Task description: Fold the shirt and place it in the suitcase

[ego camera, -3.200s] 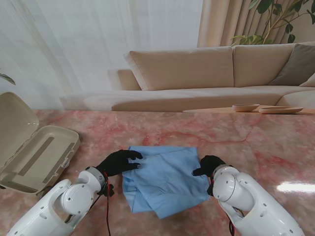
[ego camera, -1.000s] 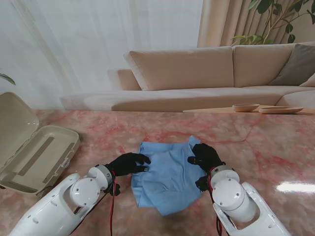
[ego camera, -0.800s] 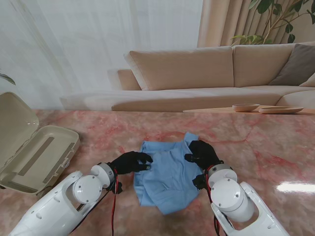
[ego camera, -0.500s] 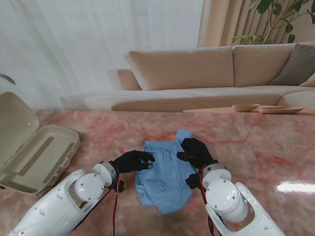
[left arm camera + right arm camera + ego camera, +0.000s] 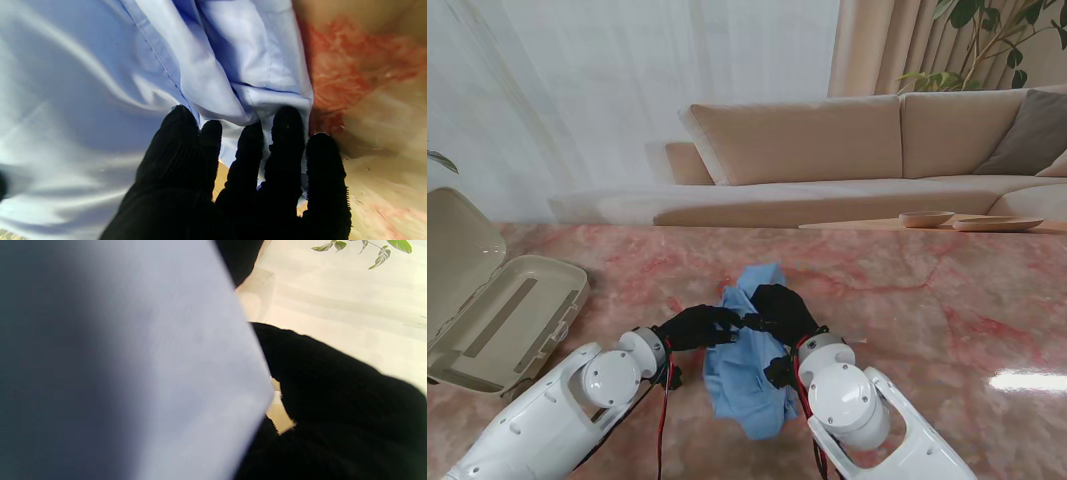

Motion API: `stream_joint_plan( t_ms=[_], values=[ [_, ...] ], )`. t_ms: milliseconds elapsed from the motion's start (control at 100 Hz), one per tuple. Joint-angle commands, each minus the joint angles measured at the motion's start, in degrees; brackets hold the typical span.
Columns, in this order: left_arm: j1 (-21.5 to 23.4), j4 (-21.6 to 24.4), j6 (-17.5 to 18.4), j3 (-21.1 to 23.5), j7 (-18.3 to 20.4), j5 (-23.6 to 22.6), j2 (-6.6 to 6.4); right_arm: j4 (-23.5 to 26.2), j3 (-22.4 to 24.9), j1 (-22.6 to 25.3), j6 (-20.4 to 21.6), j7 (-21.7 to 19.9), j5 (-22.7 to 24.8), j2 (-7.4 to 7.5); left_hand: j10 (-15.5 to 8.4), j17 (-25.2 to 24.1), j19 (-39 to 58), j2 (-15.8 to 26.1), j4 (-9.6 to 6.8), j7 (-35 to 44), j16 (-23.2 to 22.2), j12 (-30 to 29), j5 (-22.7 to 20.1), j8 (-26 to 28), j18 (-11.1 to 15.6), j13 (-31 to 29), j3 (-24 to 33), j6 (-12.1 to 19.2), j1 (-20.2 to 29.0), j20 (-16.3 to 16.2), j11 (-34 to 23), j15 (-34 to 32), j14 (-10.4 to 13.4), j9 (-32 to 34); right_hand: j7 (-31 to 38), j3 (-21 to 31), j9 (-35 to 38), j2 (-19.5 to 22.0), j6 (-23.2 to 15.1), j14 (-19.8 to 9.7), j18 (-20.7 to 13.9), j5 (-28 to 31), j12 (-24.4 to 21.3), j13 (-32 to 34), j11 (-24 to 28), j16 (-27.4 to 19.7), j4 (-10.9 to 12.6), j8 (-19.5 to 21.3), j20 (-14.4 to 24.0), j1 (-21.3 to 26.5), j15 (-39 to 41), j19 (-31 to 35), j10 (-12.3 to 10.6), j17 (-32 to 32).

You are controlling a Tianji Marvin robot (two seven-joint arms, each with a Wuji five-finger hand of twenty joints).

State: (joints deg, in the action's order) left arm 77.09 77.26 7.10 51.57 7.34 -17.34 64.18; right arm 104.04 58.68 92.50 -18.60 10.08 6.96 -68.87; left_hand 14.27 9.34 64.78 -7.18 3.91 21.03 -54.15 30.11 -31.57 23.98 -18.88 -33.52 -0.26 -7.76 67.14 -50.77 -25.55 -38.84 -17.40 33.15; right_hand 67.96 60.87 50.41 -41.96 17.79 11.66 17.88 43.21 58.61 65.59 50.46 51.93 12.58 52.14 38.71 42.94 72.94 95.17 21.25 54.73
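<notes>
- Since the earlier pictures the right hand (image 5: 779, 308) has swept leftward across the shirt (image 5: 745, 370), carrying its right edge over toward the left hand (image 5: 699, 326); the cloth, once spread wide, is now bunched into a narrow, tall heap.
- Pink-veined marble desk (image 5: 947, 300) carries everything; the shirt lies near the middle of its near edge, well apart from the suitcase.
- Beige suitcase (image 5: 497, 310) sits open at the desk's left edge, its lid tilted back, with nothing seen inside it.
- Light blue shirt is crumpled between the two hands, one flap standing up on the far side of the right hand and a tail trailing toward me.
- Right hand is clamped on a fold of the shirt; in its wrist view the cloth (image 5: 133, 366) fills most of the picture right against the black glove (image 5: 333, 406).
- Left hand rests on the shirt's left edge with its fingers (image 5: 287, 133) spread apart and part open over the gathered cloth; it pins the cloth rather than clasps it, and its fingertips almost meet the right hand.
</notes>
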Motion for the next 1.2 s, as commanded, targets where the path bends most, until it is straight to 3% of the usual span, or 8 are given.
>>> stream_joint_plan(
  t_ms=[0, 290, 490, 700, 1000, 1190],
  values=[
    [0.8, -0.9, -0.5, -0.3, 0.4, 0.0, 0.16, -1.5, -1.0, -0.3, -0.7, -1.2, -0.4, -0.83, 0.2, -0.7, -0.6, 2.5, -0.78, -1.0, 2.4, -0.1, 0.8, 0.6, -0.7, 1.2, -1.3, -0.2, -0.4, 0.0, 1.0, 3.3, -2.0, -2.4, 2.5, 3.3, 0.6, 0.4, -3.1, 0.3, -0.2, 1.4, 0.5, 0.1, 1.7, -0.5, 4.5, -0.5, -0.1, -0.6, 0.0, 2.8, 1.8, -0.4],
    [1.6, -0.5, -0.7, 0.5, 0.4, 0.1, 0.09, -5.8, -4.4, -3.5, -2.6, -2.0, -1.0, -1.38, 0.2, -0.7, -0.6, 2.4, -0.74, -0.9, 2.5, -0.1, 0.6, 0.7, -0.7, 1.2, -1.3, -0.4, -0.2, 0.0, 0.9, 3.3, -2.1, -2.4, 1.5, 1.2, -0.3, 1.0, -4.1, 1.9, 0.7, 1.2, 0.0, -2.1, 1.0, -0.2, 2.9, -1.4, 1.2, -0.8, -0.8, 2.3, 1.4, -3.7],
    [2.6, 0.8, -0.8, 1.7, 0.2, -0.3, -0.03, -7.4, -5.5, -4.6, -2.7, -2.5, -1.9, -1.57, 0.2, -0.7, -0.7, 2.2, -0.69, -0.7, 2.5, 0.0, 0.3, 0.8, -0.7, 1.2, -1.3, -0.5, 0.0, 0.1, 0.9, 3.3, -2.0, -2.3, 0.3, -0.9, -1.7, 1.6, -4.6, 3.6, 2.0, 1.0, -0.9, -4.7, -0.2, -0.2, -0.2, -2.3, 2.3, -0.2, -3.0, 0.1, 1.1, -7.0],
    [4.7, 3.2, -1.5, 4.1, -0.3, -0.8, -0.19, -8.9, -6.2, -5.5, -3.0, -2.2, -2.4, -1.93, 0.2, -0.7, -0.6, 2.1, -0.64, -0.6, 2.6, 0.0, -0.1, 0.8, -0.6, 1.2, -1.3, -0.6, 0.1, 0.1, 0.8, 3.3, -2.0, -2.1, -2.3, -4.6, -3.3, 2.4, -5.1, 5.5, 4.6, 0.5, -2.4, -7.8, -1.7, -1.0, -6.8, -4.0, 3.3, 1.2, -7.8, -5.1, 0.9, -11.4],
    [8.5, 8.2, -2.5, 8.1, -0.6, -3.4, -0.76, -10.3, -7.1, -6.3, -3.2, -2.2, -0.5, -1.88, 0.3, -0.7, -0.6, 1.9, -0.59, -0.7, 2.7, -0.1, -0.5, 0.8, -0.6, 1.1, -1.3, -0.6, 0.2, 0.1, 0.9, 3.5, -2.0, -1.9, -3.4, -5.4, -3.9, 2.1, -5.5, 6.7, 6.4, 0.8, -3.9, -9.5, -2.7, -3.6, -9.6, -5.2, 2.7, 1.5, -13.7, -10.0, 0.6, -14.2],
    [11.4, 11.8, -3.7, 11.1, -1.0, -5.8, -1.08, -10.2, -7.2, -6.4, -3.0, -4.2, -0.4, -1.26, 0.4, -0.7, -0.6, 1.9, -0.58, -0.9, 2.8, -0.1, -0.6, 0.7, -0.6, 1.0, -1.4, -0.7, 0.1, 0.1, 1.0, 3.6, -2.0, -1.8, -5.7, -8.4, -5.6, 2.6, -6.6, 7.9, 7.6, 1.1, -8.2, -13.0, -6.0, -6.8, -12.2, -8.3, 1.9, 1.2, -20.6, -14.8, -0.3, -19.7]
  ],
)
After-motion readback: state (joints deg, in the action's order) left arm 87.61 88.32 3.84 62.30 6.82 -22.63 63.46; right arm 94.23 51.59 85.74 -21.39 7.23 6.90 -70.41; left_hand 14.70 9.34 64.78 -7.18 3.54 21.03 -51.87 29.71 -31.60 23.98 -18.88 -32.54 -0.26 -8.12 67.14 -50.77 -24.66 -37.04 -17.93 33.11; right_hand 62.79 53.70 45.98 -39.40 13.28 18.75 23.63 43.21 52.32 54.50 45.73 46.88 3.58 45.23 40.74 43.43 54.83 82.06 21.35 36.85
